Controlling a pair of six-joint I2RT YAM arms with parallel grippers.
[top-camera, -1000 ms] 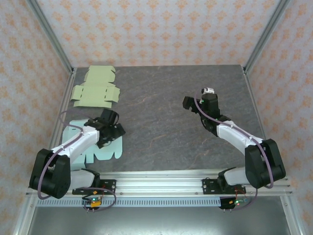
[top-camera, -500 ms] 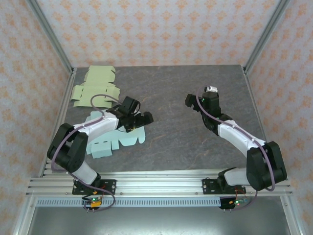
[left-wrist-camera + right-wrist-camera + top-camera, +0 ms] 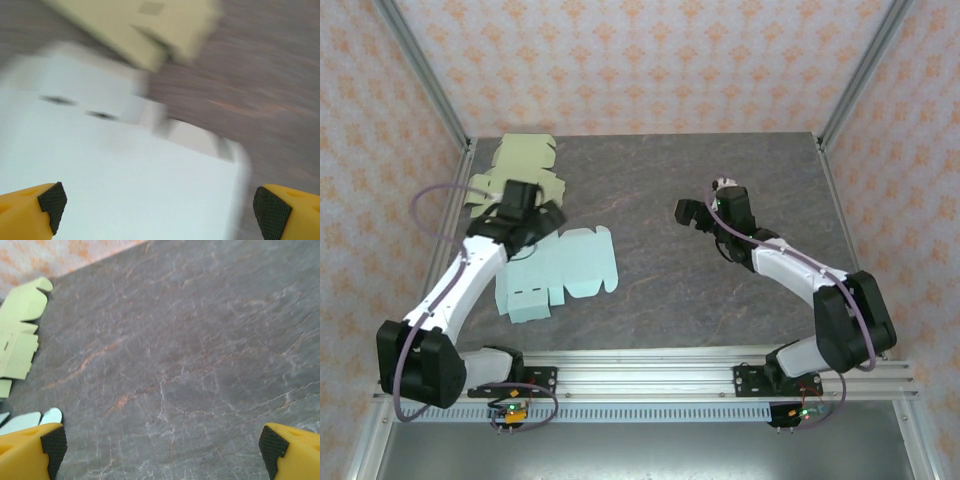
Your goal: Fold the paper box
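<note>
The paper box is a flat, unfolded pale blue blank (image 3: pixel 558 276) lying on the left half of the table. My left gripper (image 3: pixel 532 218) hovers open over the blank's far left corner. In the left wrist view the blank (image 3: pixel 125 190) is a blurred pale sheet under my left gripper (image 3: pixel 160 210), with nothing between the fingertips (image 3: pixel 49 201). My right gripper (image 3: pixel 692 212) stands open over bare table right of centre. In the right wrist view my right gripper (image 3: pixel 162 447) has only grey stone between its fingers, and the blank's tabs (image 3: pixel 30 420) peek in at lower left.
One pale green flat blank lies at the far left corner, also at the left edge of the right wrist view (image 3: pixel 17 342) and at the top of the left wrist view (image 3: pixel 145 25). Metal frame posts (image 3: pixel 425 85) and patterned walls enclose the dark stone table (image 3: pixel 720 290).
The left arm swung from the near left across the blue blank, then back toward the far left. The blank slid right and away. The right gripper shifted slightly left.
</note>
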